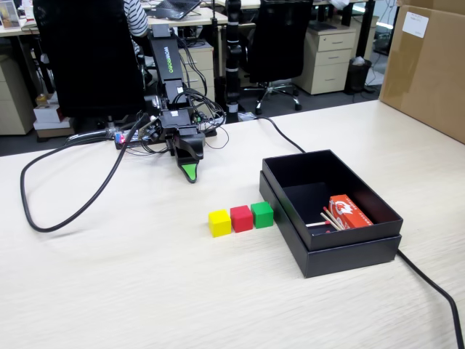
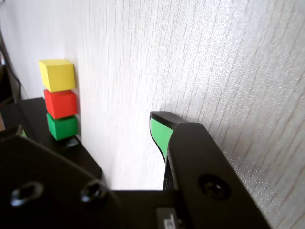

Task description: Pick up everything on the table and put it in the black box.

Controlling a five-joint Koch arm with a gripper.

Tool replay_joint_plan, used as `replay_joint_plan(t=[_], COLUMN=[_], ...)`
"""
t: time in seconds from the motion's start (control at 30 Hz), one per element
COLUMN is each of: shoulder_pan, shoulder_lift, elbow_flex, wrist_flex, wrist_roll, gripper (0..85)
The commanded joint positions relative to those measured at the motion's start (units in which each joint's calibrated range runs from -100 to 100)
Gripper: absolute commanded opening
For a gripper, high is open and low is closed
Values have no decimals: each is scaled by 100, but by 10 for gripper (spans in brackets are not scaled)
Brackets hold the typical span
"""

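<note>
Gripper: the black gripper with green-lined tips hangs low over the pale wood-grain laminate worktop, tip pointing down, holding nothing. Only 1 green-faced jaw tip shows clearly in the wrist view; the other jaw is lost behind the black housing, so I cannot tell whether it is wide or narrow.

Cubes: 3 small plain cubes sit in a row, touching side by side, ahead of the gripper and apart from it: the small yellow cube, the small red cube, the small green cube. In the wrist view they stack up the left edge, yellow farthest from the box, green nearest it.

Box: the shallow matte black cardboard box stands just beyond the green cube, on the far side of the row from the gripper.

Box contents: a red-and-white packet and thin wooden sticks; no cube is visible inside.

Done: by my reading, nothing; all 3 cubes lie on the worktop.

Left: 3 pick-and-place trips, starting with an approach to the row.

Watch: the cubes touch, so closing on 1 may nudge its neighbour.
</note>
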Motion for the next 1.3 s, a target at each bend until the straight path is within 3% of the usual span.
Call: replay_joint_plan(t=[0.0, 1.27], shoulder_pan=[0, -83], shoulder_lift=[11, 23], elbow_flex=[-102, -57], wrist_flex=[-214, -223], wrist_roll=[-5, 0], gripper=[504, 481])
